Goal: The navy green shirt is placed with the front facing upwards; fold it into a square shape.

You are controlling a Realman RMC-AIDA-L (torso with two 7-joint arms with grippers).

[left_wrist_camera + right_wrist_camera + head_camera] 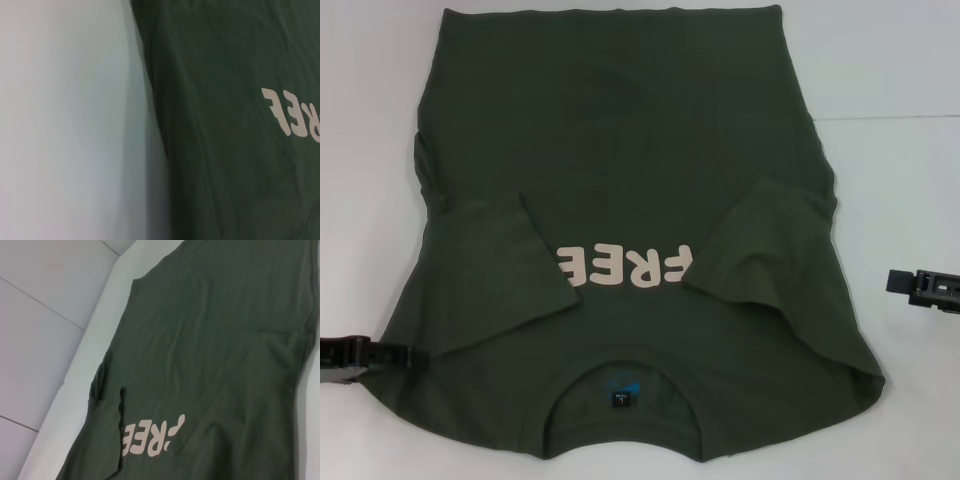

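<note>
navy green shirt (pixel 620 180) flat mid-table (pixel 900 90), sleeves folded in, collar at near edge | my left gripper (pixel 365 357) touching shirt's side, right gripper (pixel 925 285) apart; finger openings: cannot tell | next: pinch both hem corners evenly, fold toward collar

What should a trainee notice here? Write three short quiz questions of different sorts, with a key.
1. True or false: both sleeves of the navy green shirt are folded inward over its front.
2. The collar lies: A) at the robot's end; B) at the far end; C) toward the robot's right.
3. Short answer: which claw stands apart from the shirt, over the bare table?

Key
1. True; the sleeves cover both ends of the lettering.
2. A.
3. The right claw; the left claw is at the shirt's edge.
</note>
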